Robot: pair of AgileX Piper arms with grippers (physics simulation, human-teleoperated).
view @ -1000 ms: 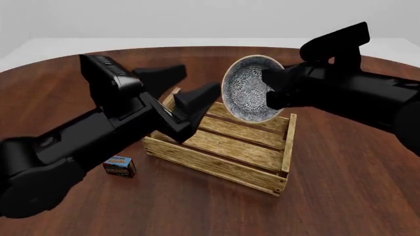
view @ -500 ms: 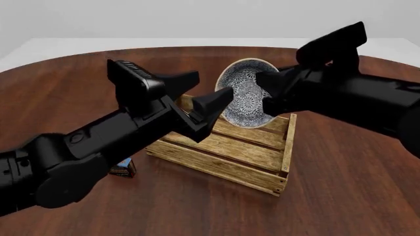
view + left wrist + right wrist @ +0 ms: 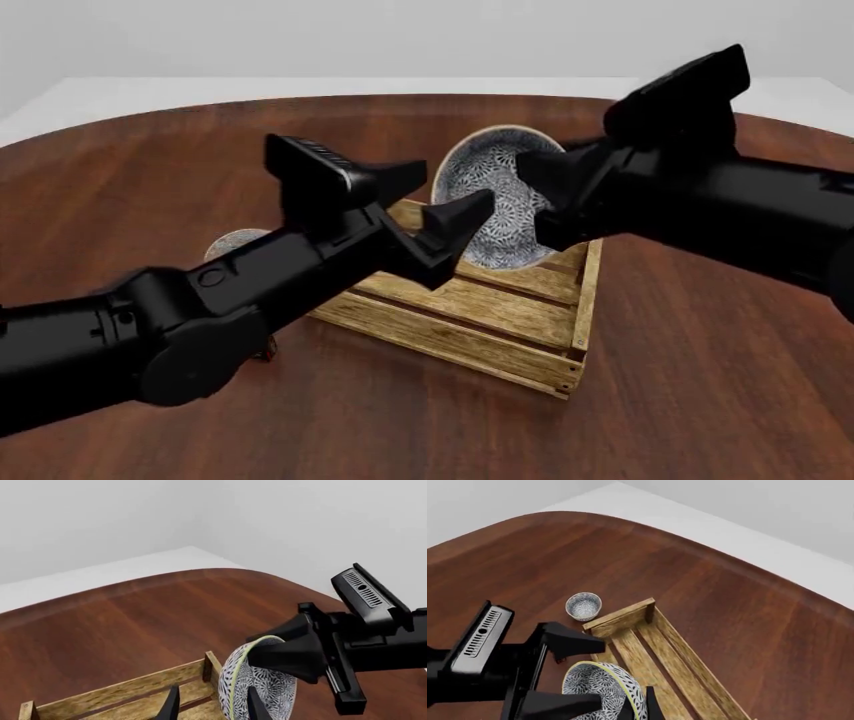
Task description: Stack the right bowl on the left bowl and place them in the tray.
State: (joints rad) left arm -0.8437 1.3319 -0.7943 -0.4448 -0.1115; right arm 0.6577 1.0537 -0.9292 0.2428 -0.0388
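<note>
The right bowl point(image 3: 491, 195) is held tipped on edge above the far end of the tray point(image 3: 467, 310), its patterned inside turned toward the front cam. It is clamped at the rim by the right end effector point(image 3: 541, 205), w/ one finger point(image 3: 650, 705) seen outside the rim in the right wrist view. The left end effector point(image 3: 441, 215) is spread wide, nothing gripped, jaws poised just beside the bowl's near-left edge; contact can't be told. The left bowl point(image 3: 584, 605) is seen upright on the desk point(image 3: 694, 400), just outside the tray's left end, partly hidden behind the left arm in the front view.
</note>
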